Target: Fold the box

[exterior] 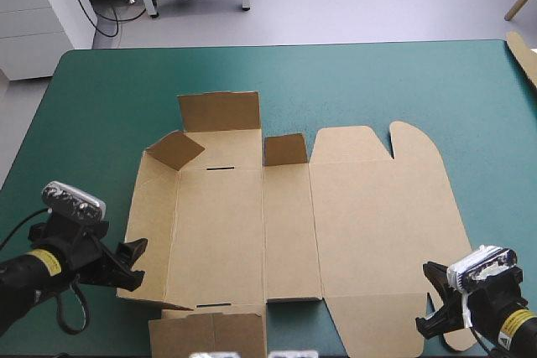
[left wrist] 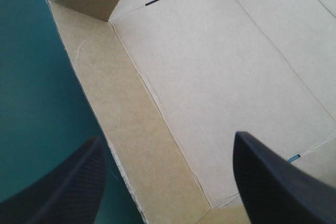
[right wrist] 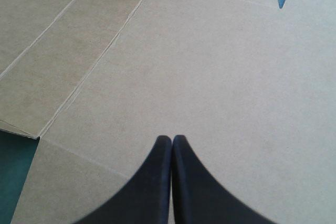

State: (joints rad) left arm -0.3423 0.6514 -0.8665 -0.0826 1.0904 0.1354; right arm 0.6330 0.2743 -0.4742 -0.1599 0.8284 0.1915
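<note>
Box (exterior: pixel 285 224): brown, lying mid-counter (exterior: pixel 377 81), mostly flat. Its wall at 9 o'clock is raised, and the flaps at 11 to 12 o'clock stand up. Left claw (left wrist: pixel 167 137): at the box's 8 o'clock corner, fingers spread wide astride the raised wall, one outside over the teal-green cover, one over the base panel. Right claw (right wrist: pixel 172 137): at the box's 4 o'clock corner, fingers pressed together, gripping nothing, above the flat lid panel. Spare board (exterior: pixel 524 56) shows at the counter's 2 o'clock edge.

1. The box (exterior: pixel 369 224) is showing no print, brand or number.
2. The left arm's yellow label (exterior: pixel 44 264) and the right arm's yellow label (exterior: pixel 515 322) are carrying marks too small to read.
</note>
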